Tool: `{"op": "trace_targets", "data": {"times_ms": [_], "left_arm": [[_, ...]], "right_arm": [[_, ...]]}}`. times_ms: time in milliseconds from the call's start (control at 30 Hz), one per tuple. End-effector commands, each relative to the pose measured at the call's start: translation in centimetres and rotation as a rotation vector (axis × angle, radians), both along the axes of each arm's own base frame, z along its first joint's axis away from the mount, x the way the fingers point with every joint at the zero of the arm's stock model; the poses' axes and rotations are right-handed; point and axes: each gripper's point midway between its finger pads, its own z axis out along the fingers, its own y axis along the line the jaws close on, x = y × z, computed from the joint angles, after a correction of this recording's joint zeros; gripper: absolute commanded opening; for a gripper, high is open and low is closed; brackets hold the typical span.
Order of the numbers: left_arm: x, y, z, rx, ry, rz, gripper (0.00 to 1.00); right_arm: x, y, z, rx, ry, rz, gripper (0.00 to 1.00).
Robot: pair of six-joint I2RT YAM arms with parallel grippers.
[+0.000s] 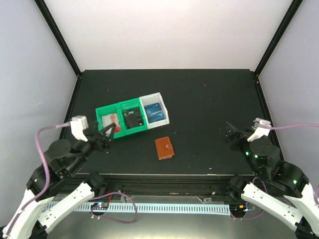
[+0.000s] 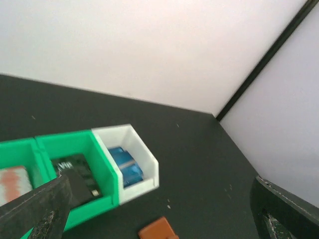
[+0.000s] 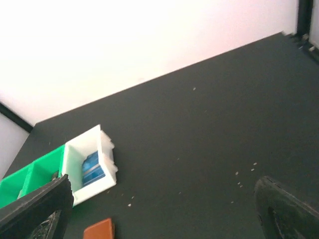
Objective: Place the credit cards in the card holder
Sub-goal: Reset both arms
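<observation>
Leftmost, left gripper [image 1: 110, 133]: fingers spread, holding nothing, tips by the near edge of the green bins [image 1: 117, 105].
Green bins: red-and-white card [image 1: 108, 119] in the left one, black card [image 1: 133, 119] in the right one.
White bin [image 1: 151, 96]: touching the green pair, blue cards [image 1: 154, 113] inside.
Card holder [image 1: 164, 148]: closed, flat on the table [image 1: 209, 99], near of the bins, between the grippers.
Right gripper [image 1: 229, 133]: fingers spread, holding nothing, well right of the holder.
</observation>
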Motion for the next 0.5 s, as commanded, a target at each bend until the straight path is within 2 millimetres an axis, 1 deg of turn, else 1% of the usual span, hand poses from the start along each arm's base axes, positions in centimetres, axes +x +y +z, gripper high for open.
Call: {"op": "trace_targets", "data": {"times_ms": [0, 67, 200, 300, 467], "left_arm": [[-0.9, 4.1, 2.4, 0.134, -0.077, 0.132, 0.99], [-1.1, 5.2, 3.5, 0.166, -0.104, 0.172, 0.99], [-1.7, 6.8, 5.1, 0.212, -0.136, 0.221, 0.99], [-2.0, 7.5, 5.2, 0.221, -0.146, 0.242, 0.99], [-2.3, 7.7, 4.4, 0.213, -0.142, 0.243, 0.99]], "right_arm": [[-1.2, -4.4, 1.9, -0.063, -0.037, -0.137, 1.00], [-1.6, -5.3, 3.2, -0.058, -0.059, -0.156, 1.00], [-2.2, -6.3, 4.6, -0.046, -0.086, -0.174, 1.00], [-2.4, -7.0, 5.1, -0.036, -0.103, -0.194, 1.00], [-2.4, -7.1, 4.8, -0.026, -0.103, -0.199, 1.00]]}}
